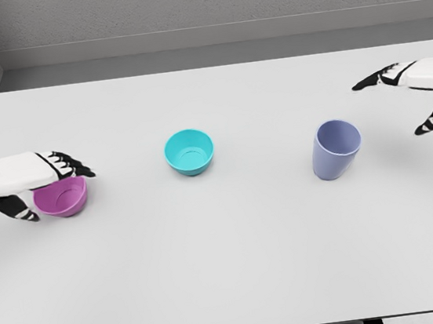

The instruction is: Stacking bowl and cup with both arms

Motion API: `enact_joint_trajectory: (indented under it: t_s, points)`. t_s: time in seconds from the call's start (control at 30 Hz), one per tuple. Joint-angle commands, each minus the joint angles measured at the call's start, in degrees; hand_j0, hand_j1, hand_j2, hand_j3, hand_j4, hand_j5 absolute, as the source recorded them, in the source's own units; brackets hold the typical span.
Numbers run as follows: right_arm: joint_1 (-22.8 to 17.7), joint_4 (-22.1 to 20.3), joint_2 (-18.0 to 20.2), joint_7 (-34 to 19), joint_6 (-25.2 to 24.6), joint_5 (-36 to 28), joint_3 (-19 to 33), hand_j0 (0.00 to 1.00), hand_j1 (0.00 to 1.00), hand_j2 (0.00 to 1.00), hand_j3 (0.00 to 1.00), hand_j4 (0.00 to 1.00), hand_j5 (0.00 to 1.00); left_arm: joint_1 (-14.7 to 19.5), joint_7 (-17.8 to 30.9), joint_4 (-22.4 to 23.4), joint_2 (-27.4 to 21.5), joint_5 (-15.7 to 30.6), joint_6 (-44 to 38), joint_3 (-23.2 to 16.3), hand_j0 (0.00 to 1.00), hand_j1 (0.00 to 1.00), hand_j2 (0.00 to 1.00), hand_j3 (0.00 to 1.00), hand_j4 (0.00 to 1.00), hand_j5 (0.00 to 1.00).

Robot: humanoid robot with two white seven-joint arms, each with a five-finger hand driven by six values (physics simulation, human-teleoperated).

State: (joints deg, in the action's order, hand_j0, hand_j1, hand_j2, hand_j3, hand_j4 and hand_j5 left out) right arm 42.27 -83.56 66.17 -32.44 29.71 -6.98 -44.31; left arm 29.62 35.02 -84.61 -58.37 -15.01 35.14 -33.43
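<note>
Heads up, your left hand (45, 183) is sitting right over the pink bowl (61, 197) at the left side of the white table (238, 270), fingers draping across the far rim and the thumb tucking down on the near side. It's looking like it's closing around the bowl, but I honestly can't tell whether it's actually gripping yet or just touching. If you're lifting now with only a rim pinch, I'm guessing the bowl is tipping or slipping out, since those walls are smooth and curved.

Your right hand (418, 94) is hanging out at the far right with fingers spread wide, holding nothing, and it's well apart from the lavender cup (335, 149). That cup is standing upright and looks fairly tall for its base, so if you're coming in sideways with open fingers you're risking knocking it over before you close.

The teal bowl (189, 151) is sitting in the middle between the two. If you're swinging both arms inward together, you're probably risking a bump there, either hand against hand or a carried piece clipping the teal rim.
</note>
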Motion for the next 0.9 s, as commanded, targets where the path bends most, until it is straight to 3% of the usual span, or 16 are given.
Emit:
enact_joint_trajectory:
  t_s: [0.0, 0.13, 0.33, 0.43, 0.87]
  points:
    - [0.09, -0.02, 0.63, 0.01, -1.14, -1.28, -1.66, 1.00, 1.00, 1.00, 1.00, 1.00, 1.00, 0.00, -0.02, 1.11, 0.01, 0.07, -0.14, -0.32, 1.00, 1.00, 1.00, 1.00, 1.00, 1.00]
    - [1.49, -0.02, 0.28, -2.56, -3.69, -1.28, -2.01, 1.00, 1.00, 1.00, 1.00, 1.00, 1.00, 0.09, -0.02, 1.20, 0.71, -0.63, -0.14, -0.41, 1.00, 1.00, 1.00, 1.00, 1.00, 1.00]
    - [1.76, -0.02, -0.86, -2.56, -4.57, -1.37, -2.01, 1.00, 1.00, 1.00, 1.00, 1.00, 1.00, 0.17, -0.02, 1.73, 1.50, -1.33, -0.14, -0.41, 1.00, 1.00, 1.00, 1.00, 1.00, 1.00]
    - [2.29, 0.06, -2.45, -2.56, -7.47, -1.55, -2.01, 1.00, 1.00, 1.00, 1.00, 1.00, 1.00, 0.26, -0.02, 1.99, 2.12, -1.42, -0.14, -0.41, 1.00, 1.00, 1.00, 1.00, 1.00, 1.00]
    - [3.25, 0.59, -4.65, -2.56, -8.00, -0.85, -2.98, 1.00, 1.00, 1.00, 1.00, 1.00, 1.00, 0.26, -0.02, 3.22, 3.52, -2.30, -0.14, -0.41, 1.00, 1.00, 1.00, 1.00, 1.00, 1.00]
